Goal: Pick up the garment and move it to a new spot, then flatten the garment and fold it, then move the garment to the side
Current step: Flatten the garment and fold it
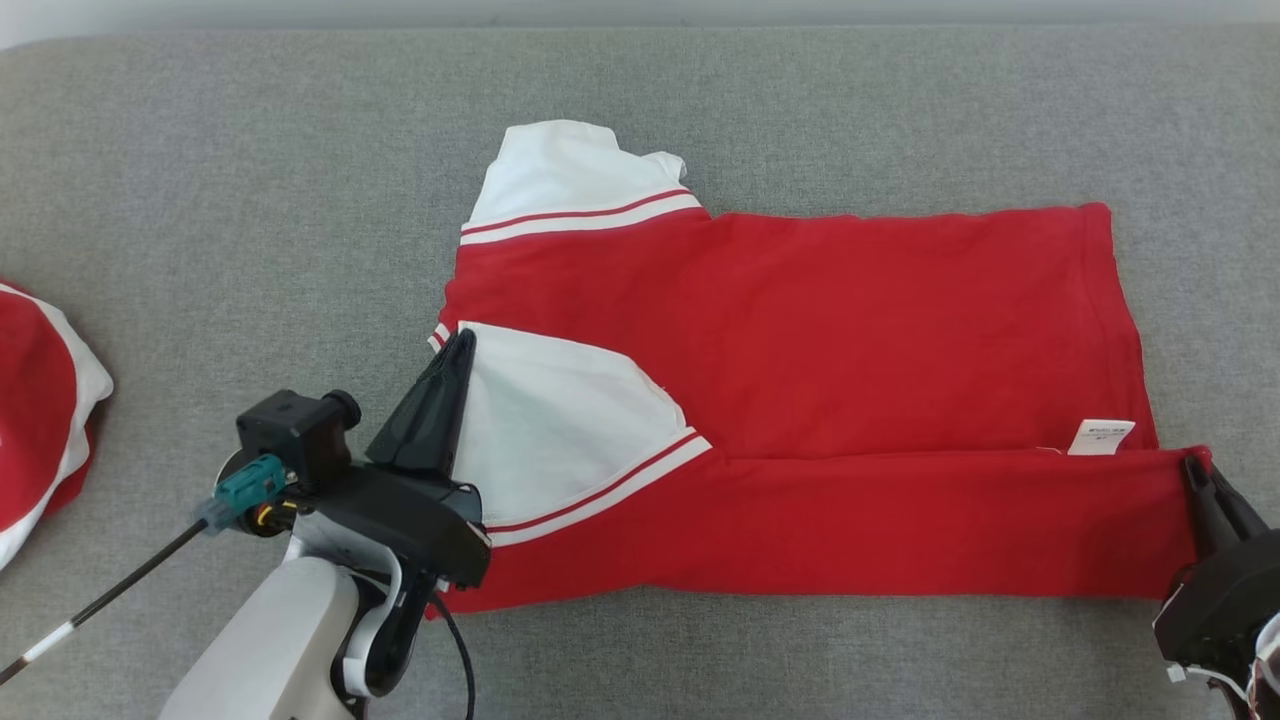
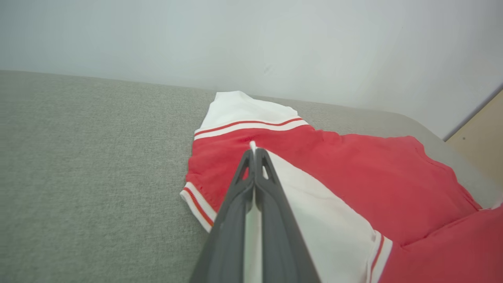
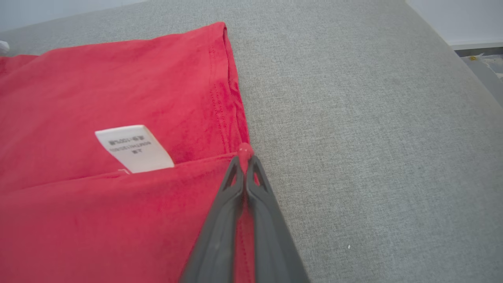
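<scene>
Both jaws closed tight: left gripper (image 1: 460, 345) pinches the white sleeve (image 1: 560, 420) of the garment (image 1: 800, 320), right gripper (image 1: 1192, 468) its red hem corner (image 3: 244, 149). We worry these thin pinches slip mid-fold.

red garment (image 1: 800, 330) with white sleeves (image 1: 560, 430) edged in red-and-white stripes; white label (image 1: 1100, 437) with dark print, too small to read; grey flecked surface (image 1: 250, 200); second cloth (image 1: 40, 400), red and white.

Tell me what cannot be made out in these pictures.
Label print, right wrist view: too small to read.
Second red-and-white cloth, head view: cut off by the left edge.
Right gripper, head view: its body cut off by the corner.
Shirt underside: hidden by its own fold.
</scene>
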`<state>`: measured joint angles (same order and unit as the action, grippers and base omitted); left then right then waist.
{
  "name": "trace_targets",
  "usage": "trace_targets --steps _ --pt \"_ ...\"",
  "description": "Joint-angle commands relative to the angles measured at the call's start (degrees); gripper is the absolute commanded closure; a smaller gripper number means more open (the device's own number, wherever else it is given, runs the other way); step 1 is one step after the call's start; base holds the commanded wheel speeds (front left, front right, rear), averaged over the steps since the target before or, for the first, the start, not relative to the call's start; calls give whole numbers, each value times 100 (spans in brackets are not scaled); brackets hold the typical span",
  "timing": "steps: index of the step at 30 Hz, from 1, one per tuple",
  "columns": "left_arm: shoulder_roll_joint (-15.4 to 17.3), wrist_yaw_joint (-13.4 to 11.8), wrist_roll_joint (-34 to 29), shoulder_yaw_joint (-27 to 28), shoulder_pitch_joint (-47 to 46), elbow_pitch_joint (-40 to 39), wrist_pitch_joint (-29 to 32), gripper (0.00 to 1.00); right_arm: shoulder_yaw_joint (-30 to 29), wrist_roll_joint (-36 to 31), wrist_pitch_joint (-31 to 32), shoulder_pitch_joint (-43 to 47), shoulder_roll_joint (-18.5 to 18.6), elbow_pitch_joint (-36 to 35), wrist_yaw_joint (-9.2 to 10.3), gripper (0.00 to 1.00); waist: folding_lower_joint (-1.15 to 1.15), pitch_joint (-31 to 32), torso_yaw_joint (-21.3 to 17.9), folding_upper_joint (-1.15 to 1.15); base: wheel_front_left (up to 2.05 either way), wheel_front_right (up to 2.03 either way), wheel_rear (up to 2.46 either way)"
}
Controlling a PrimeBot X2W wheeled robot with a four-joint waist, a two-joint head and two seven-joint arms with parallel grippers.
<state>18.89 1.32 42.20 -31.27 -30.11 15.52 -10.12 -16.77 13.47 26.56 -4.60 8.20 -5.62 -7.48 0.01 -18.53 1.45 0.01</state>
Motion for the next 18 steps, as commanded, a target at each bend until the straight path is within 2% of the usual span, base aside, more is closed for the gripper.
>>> trace_targets --steps 1,2,3,4,8,12,14,18 --pt "-45 -34 -38 9 -81 62 -42 100 13 -52 -54 -54 0 37 -1 100 -1 -5 -3 -1 0 0 0" --pt "-55 -70 -78 -16 -99 136 -34 91 17 -53 -86 -76 -3 70 -1 81 -1 -2 -4 -1 0 0 0" --pt "-74 -141 -151 -34 -147 251 -84 16 -29 -74 -164 -132 -41 124 -1 0 -1 9 0 -1 0 0 0" --pt "-81 -174 -198 -45 -171 301 -101 0 -42 -86 -204 -157 -56 144 -1 0 -1 18 2 -1 0 0 0" --pt "-34 -345 -432 -79 -172 402 -248 0 -135 -172 -322 -199 -76 161 -1 0 -1 72 16 -1 0 0 0" --pt "59 -661 -699 -32 179 229 -403 0 -344 -163 -494 -201 -201 -11 -1 0 -1 154 0 -1 0 0 0" --pt "130 -834 -828 -37 464 55 -445 0 -638 -157 -436 -147 -327 -57 -1 0 -1 207 0 -1 0 0 0" --pt "298 -1137 -993 -155 1112 -279 -425 0 -726 -147 -188 130 -454 -239 -3 0 -1 344 12 -1 0 0 0"
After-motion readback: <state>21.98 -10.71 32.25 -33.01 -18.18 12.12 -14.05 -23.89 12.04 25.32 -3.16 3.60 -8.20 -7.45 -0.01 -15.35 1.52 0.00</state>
